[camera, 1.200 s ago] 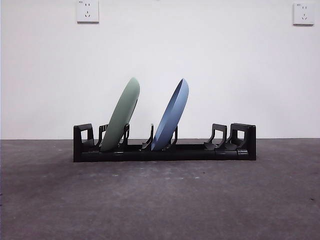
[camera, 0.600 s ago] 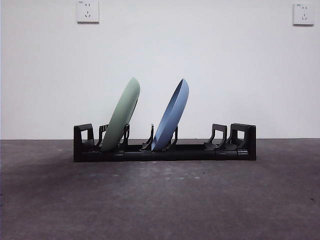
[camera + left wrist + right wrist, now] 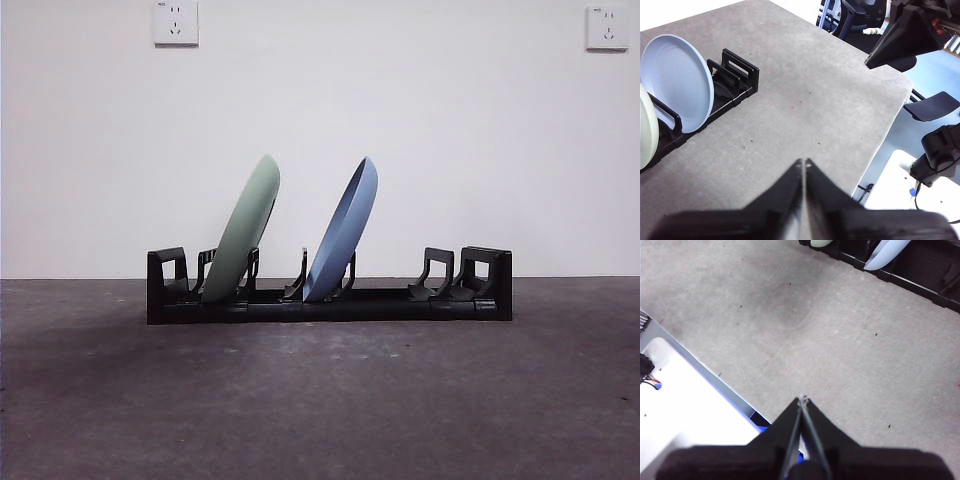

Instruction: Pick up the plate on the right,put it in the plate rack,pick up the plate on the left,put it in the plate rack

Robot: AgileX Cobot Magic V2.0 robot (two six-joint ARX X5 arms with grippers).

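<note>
Since both plates stand in the rack (image 3: 330,300), the task looks finished as far as these views show. That rack sits along the far side of the bench (image 3: 320,400), near the wall. A green plate (image 3: 243,232) leans in the slots near one blocky end, and a blue plate (image 3: 345,232) leans the same way in slots near the middle, apart from the green one. Toward the other end the prongs stand bare. No plate lies flat on the bench in any view. Both arms are clear of the rack: the left pincer (image 3: 803,165) hangs over open bench with its jaws pressed together and nothing between them, the rack and blue plate well off to one side. Over the bench near its front edge, the right pincer (image 3: 802,401) is likewise closed tight on nothing. Judging from this, nothing is left to place.
</note>
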